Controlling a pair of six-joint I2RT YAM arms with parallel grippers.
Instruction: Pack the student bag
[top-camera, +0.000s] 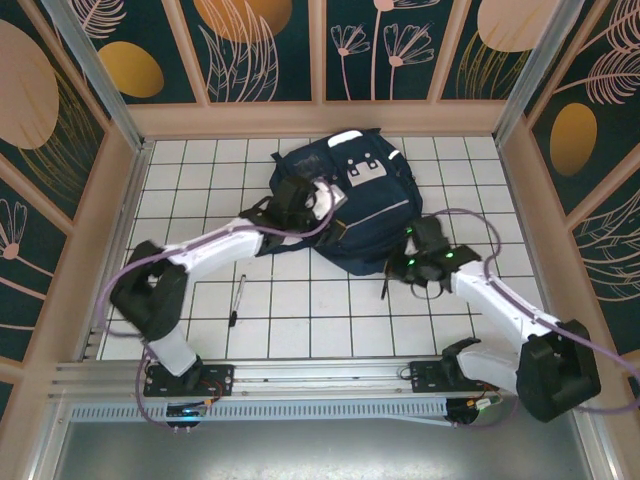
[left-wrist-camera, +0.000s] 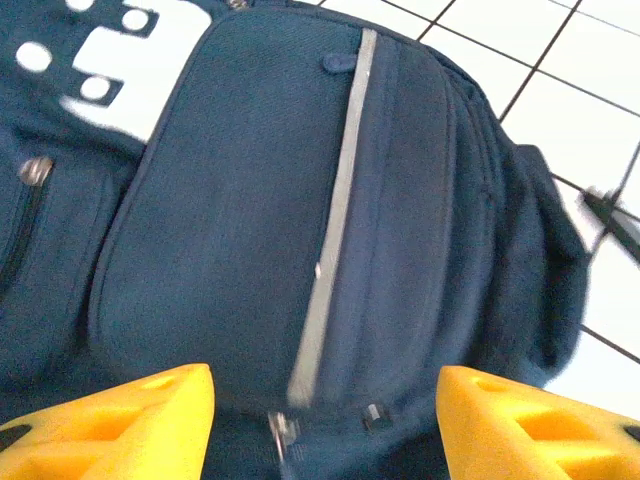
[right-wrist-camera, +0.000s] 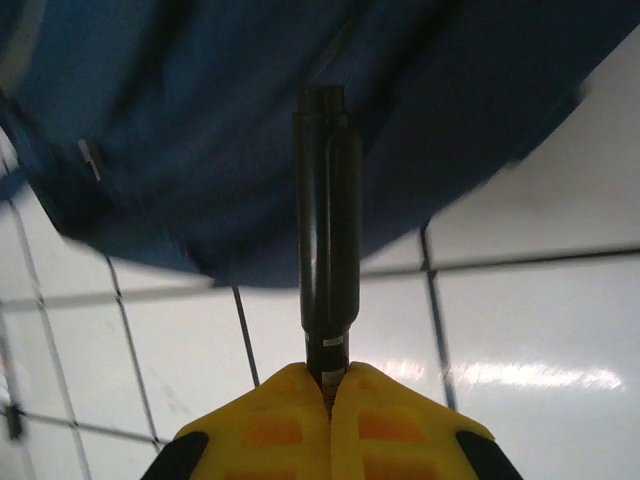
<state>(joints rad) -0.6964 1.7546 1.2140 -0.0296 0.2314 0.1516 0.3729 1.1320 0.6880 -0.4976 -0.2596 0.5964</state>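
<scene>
Item, student bag (top-camera: 350, 205): navy, lay flat at the far middle of the white tiled table (top-camera: 300, 315).
Item, my left jaws: stood wide above the bag's front pocket (left-wrist-camera: 250, 230), holding nothing, with its grey stripe (left-wrist-camera: 335, 220) between my yellow fingers (left-wrist-camera: 130, 420).
Item, my right jaws: pinched tight on the end of a black pen (right-wrist-camera: 326, 230) at the bag's near right edge. I could not tell whether pen and bag touched.
Item, second pen (top-camera: 237, 298): lay loose on the table, near-left of the bag.
</scene>
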